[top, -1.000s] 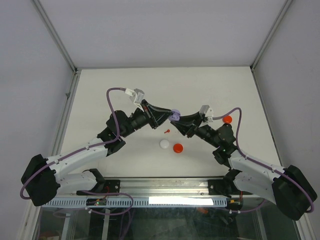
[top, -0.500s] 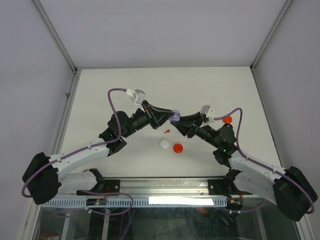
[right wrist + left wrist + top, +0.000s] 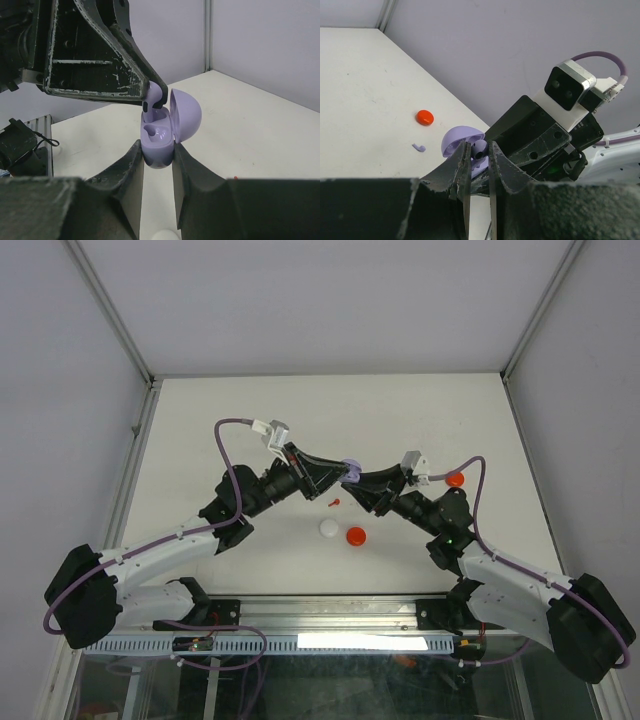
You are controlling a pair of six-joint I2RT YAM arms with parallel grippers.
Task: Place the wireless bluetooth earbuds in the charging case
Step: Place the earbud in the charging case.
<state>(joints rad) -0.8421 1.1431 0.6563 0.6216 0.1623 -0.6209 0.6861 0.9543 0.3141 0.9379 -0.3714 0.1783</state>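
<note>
**A:** Purple earbud [image 3: 155,94]: where is it, and which way does it run?

**B:** It is pinched between the fingers of the left gripper [image 3: 479,150], which press in on its two sides. From the right wrist, its long axis stands close to upright with a slight lean. The rounded head is on top and the darker lower end is down in the far well of the charging case [image 3: 159,137]

**A:** And the case?

**B:** It is open and held off the table [image 3: 220,420], over its middle, where the two arms meet. The right gripper [image 3: 157,152] clasps the base from both sides, fingers tight against it. The lid [image 3: 186,116] stands on edge at the right of the base in that view, its hollow facing the bud. The near well faces upward

**A:** Is the bud fully seated?

**B:** I cannot tell. The left finger covers part of it, and much of its body shows above the rim

**A:** What else lies about?

**B:** A red earbud [image 3: 334,503] lies on the table just on the near side of the grippers. Nearer the bases, a white puck [image 3: 329,528] and a red puck [image 3: 356,536] sit close together but apart. A second red puck [image 3: 455,479] lies beside the right arm. The left wrist view shows a loose purple earbud [image 3: 419,147] on its side near that puck
</note>
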